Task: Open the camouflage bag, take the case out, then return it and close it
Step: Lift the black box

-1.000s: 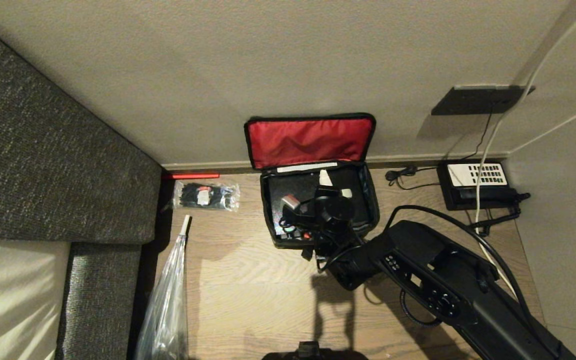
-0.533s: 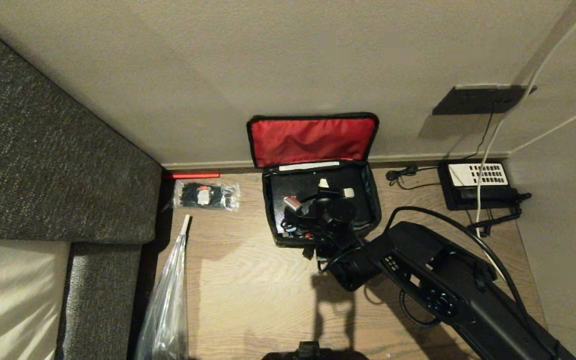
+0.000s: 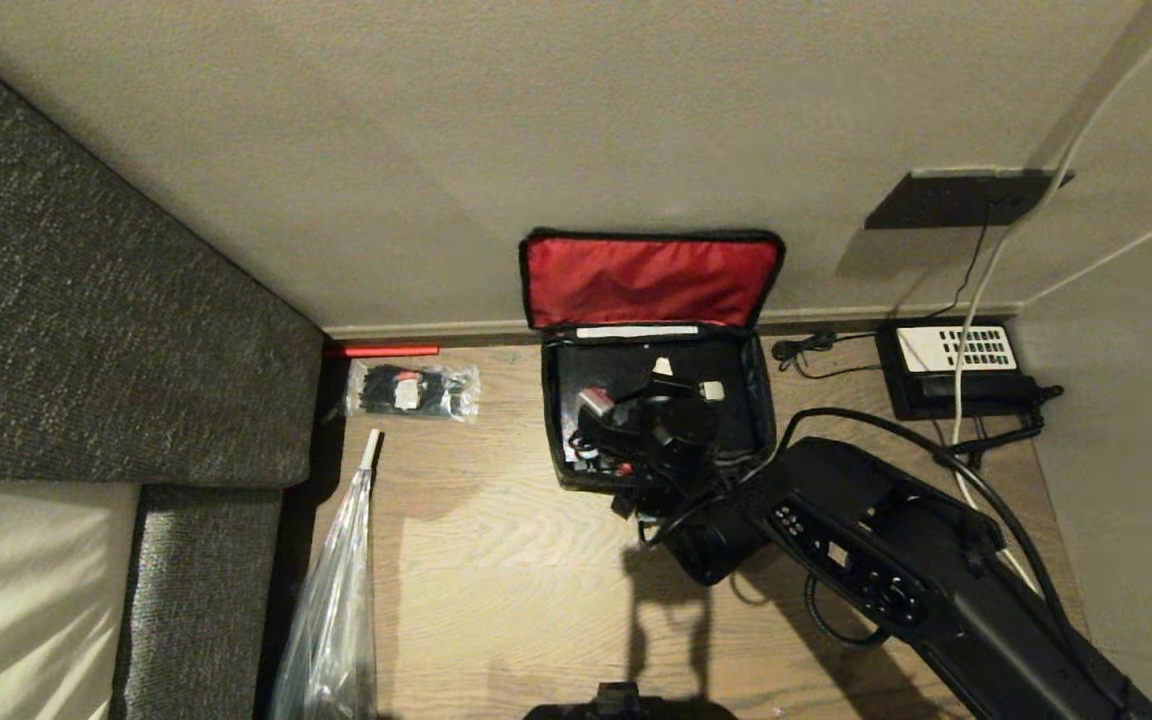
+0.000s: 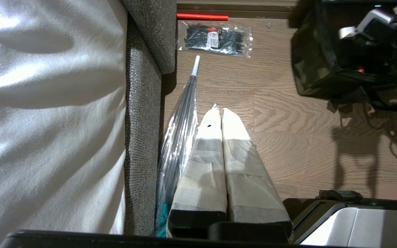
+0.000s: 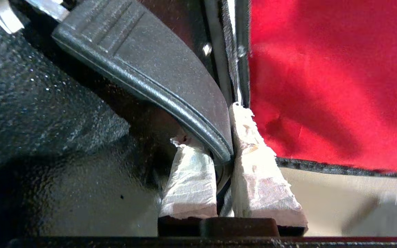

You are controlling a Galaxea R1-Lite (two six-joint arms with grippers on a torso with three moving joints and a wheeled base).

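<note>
Wood-grain flooring (image 3: pixel 496 580) covers the corner, meeting a plain beige wall (image 3: pixel 536 120) at a skirting board. In the head view, the camouflage bag (image 3: pixel 766 400) stands on the floor against the wall, its red-lined lid (image 3: pixel 651 280) raised and leaning back. The case (image 3: pixel 616 365) sits inside the bag. The right gripper (image 3: pixel 681 378) reaches down into the opening from the right arm (image 3: pixel 896 570). A grey upholstered sofa (image 3: pixel 86 330) fills the left side. A packet of black cable ties (image 3: pixel 411 392) and a red rod (image 3: pixel 381 351) lie near the skirting. A black telephone (image 3: pixel 956 365) rests on the floor at the right, below a wall socket (image 3: pixel 956 200).

Left wrist view: the left gripper (image 4: pixel 219 112) hangs parked above the floor beside the sofa, its padded fingers (image 4: pixel 240 151) pressed together on nothing. A clear wrapped umbrella (image 4: pixel 181 127) lies just beside it.

Right wrist view: the right gripper's two padded fingers (image 5: pixel 191 179) pinch the case handle (image 5: pixel 157 75), one on each side, with the red lining directly behind.
</note>
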